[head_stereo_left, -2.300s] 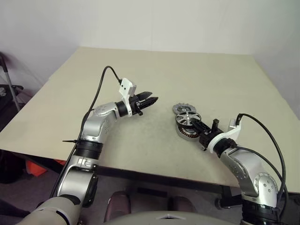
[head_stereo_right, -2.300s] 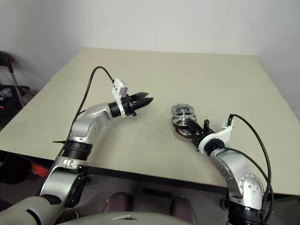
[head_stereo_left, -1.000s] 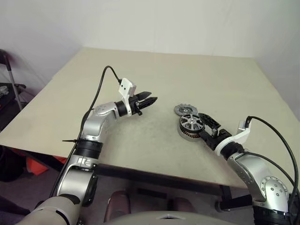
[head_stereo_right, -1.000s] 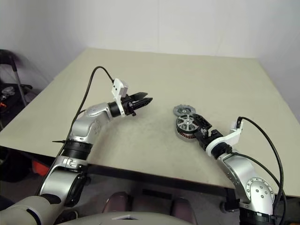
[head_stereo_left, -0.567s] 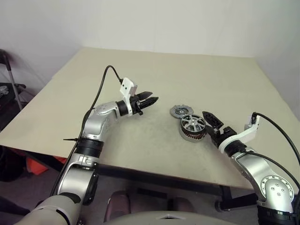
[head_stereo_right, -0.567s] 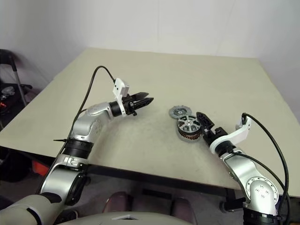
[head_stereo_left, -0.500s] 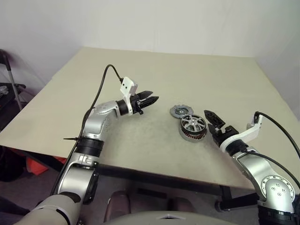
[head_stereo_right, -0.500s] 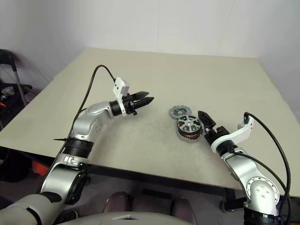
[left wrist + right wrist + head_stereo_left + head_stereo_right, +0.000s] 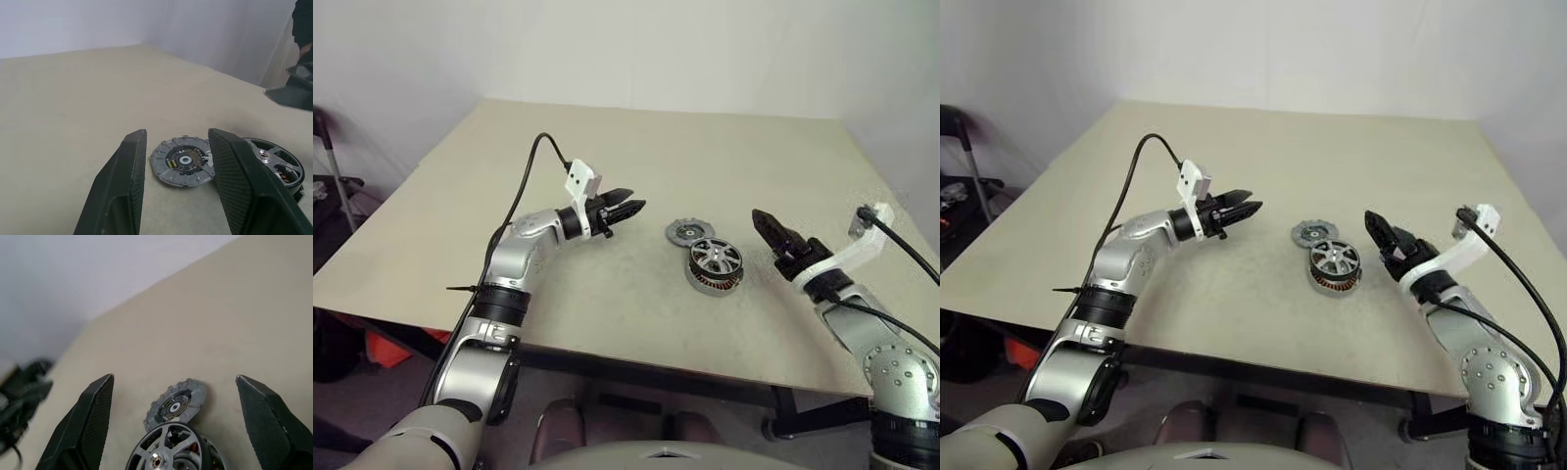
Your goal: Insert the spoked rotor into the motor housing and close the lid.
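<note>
The spoked rotor [image 9: 716, 258], dark-rimmed with pale spokes, lies flat on top of the motor housing [image 9: 709, 284], whose copper windings show below its rim. The lid [image 9: 684, 232], a small notched grey disc, lies flat on the table, touching the housing's far left side. My right gripper [image 9: 766, 223] hovers to the right of the housing, apart from it; in the right wrist view its fingers [image 9: 88, 416] stand wide apart and empty, framing the rotor [image 9: 168, 450] and lid [image 9: 176, 404]. My left gripper [image 9: 631, 208] hangs left of the lid [image 9: 183, 160], open and holding nothing.
The parts sit on a beige table [image 9: 607, 147], right of its middle and near the front edge. Bare tabletop lies all around them. Dark equipment [image 9: 328, 186] stands on the floor beyond the table's left edge.
My right gripper has drawn back from the housing, risen and moved right while rolling, and the rotor stays on the housing. The left arm has not moved.
</note>
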### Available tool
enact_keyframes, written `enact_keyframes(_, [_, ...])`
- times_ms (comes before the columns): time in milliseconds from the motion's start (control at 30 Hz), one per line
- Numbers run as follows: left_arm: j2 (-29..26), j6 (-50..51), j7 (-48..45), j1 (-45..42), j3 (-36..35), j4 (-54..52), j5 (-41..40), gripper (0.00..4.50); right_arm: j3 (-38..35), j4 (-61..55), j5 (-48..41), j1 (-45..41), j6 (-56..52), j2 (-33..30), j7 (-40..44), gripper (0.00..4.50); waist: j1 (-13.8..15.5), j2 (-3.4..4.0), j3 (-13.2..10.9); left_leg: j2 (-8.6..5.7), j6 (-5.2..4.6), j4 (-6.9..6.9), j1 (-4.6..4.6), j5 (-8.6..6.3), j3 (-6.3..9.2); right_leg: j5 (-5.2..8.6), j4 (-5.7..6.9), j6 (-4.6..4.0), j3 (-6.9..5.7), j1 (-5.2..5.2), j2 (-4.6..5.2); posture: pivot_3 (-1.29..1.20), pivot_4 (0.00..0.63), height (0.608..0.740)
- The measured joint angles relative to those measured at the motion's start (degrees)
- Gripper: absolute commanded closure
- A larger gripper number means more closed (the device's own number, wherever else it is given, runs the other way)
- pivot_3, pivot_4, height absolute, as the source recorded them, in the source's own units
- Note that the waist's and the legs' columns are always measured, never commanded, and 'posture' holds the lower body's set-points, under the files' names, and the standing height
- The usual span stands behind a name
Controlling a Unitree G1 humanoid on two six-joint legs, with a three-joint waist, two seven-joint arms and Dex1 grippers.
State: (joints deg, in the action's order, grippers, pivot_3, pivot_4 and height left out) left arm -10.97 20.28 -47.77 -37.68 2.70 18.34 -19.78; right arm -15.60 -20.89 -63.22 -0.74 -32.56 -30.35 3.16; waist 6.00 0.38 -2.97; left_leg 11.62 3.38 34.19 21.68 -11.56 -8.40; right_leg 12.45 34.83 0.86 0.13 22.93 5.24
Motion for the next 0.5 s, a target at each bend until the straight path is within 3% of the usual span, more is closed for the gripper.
enact_keyframes(33, [0.04,-0.02,0.03,0.00,0.01,0.07,0.04,2.38,2.09,-0.35,2.74,-1.15,-0.44,-1.04,1.34,0.02,-0.06,0.00,0.00,0.01,0.00,0.00,-0.01,0.00,0.00,0.00,0.00,0.00,0.00,0.00,-0.01,0.00,0.000,0.740])
enact_keyframes(133, [0.21,-0.13,0.12,0.00,0.06,0.15,0.09,2.38,5.71,0.06,8.42,-4.08,-1.45,-2.24,3.93,0.61,-0.02,0.00,0.00,-0.01,-0.01,0.01,-0.01,0.00,0.00,0.00,-0.01,-0.01,0.00,0.00,0.01,0.00,0.000,0.740])
enact_keyframes(300, [0.14,-0.38,0.67,0.01,0.03,0.24,0.14,2.38,8.40,3.62,14.93,-8.98,-3.72,-3.65,7.19,2.37,0.14,0.00,0.00,-0.01,-0.03,0.02,-0.01,0.00,0.00,0.00,-0.01,-0.05,0.00,0.00,0.01,0.00,0.000,0.740])
enact_keyframes(500, [0.13,-0.41,1.33,0.24,0.01,0.18,0.14,2.38,11.13,4.25,19.34,-9.82,-7.26,-3.82,10.70,2.37,0.12,0.01,-0.01,0.01,-0.07,0.02,-0.02,-0.01,-0.01,0.01,-0.01,-0.07,0.00,0.00,0.00,0.00,0.000,0.740])
